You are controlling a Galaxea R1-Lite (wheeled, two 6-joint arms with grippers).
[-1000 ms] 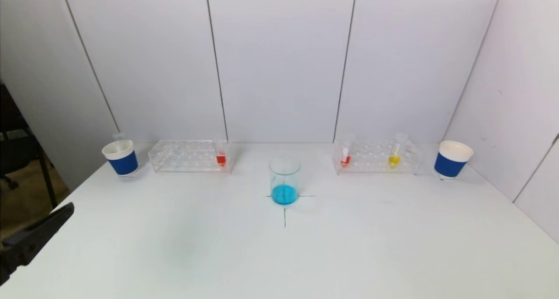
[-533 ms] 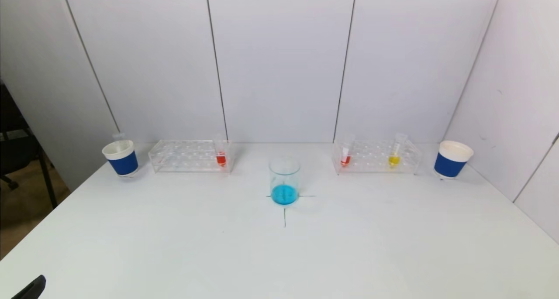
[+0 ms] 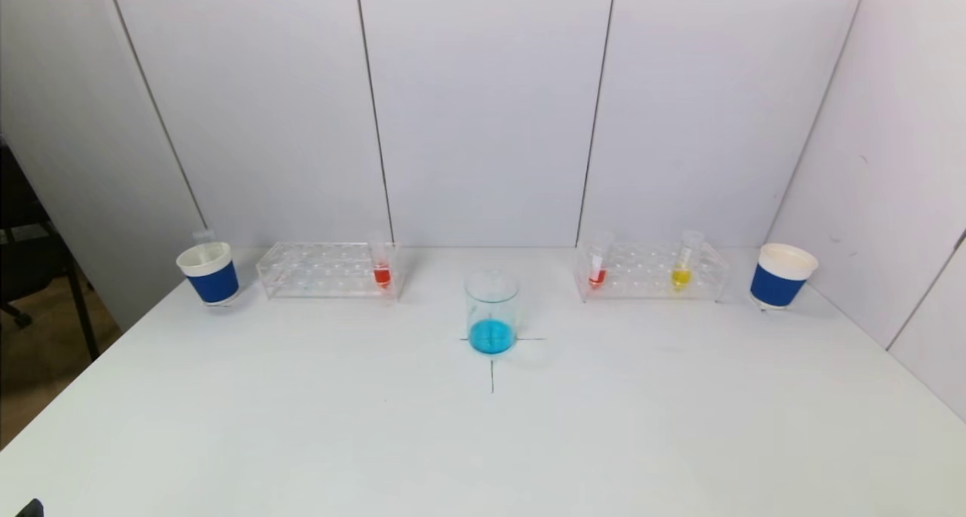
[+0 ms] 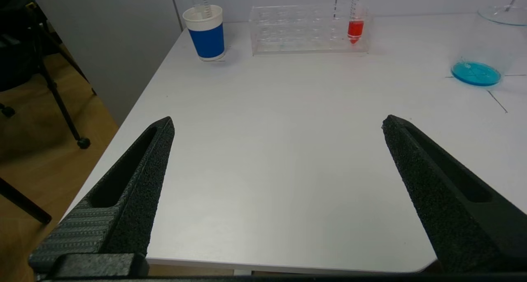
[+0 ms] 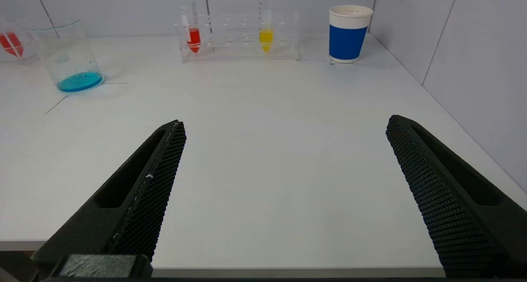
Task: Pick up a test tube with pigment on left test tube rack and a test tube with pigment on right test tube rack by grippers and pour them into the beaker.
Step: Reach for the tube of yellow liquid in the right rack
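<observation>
A glass beaker (image 3: 491, 313) with blue liquid stands mid-table on a cross mark. The clear left test tube rack (image 3: 326, 269) holds one tube of red pigment (image 3: 382, 273) at its inner end. The right test tube rack (image 3: 650, 271) holds a red tube (image 3: 597, 274) and a yellow tube (image 3: 681, 273). My left gripper (image 4: 276, 125) hangs open and empty over the table's near left edge. My right gripper (image 5: 285, 125) is open and empty over the near right edge. Only a dark tip of the left arm shows at the head view's bottom left corner.
A blue-banded paper cup (image 3: 209, 274) with an empty tube in it stands left of the left rack. A second such cup (image 3: 782, 275) stands right of the right rack. White panels close the back and right side; a black stand (image 4: 61, 105) is on the floor past the left edge.
The left arm has drawn back and down out of the head view, from the lower left edge to a small tip at the corner. The tubes, racks and beaker have not moved.
</observation>
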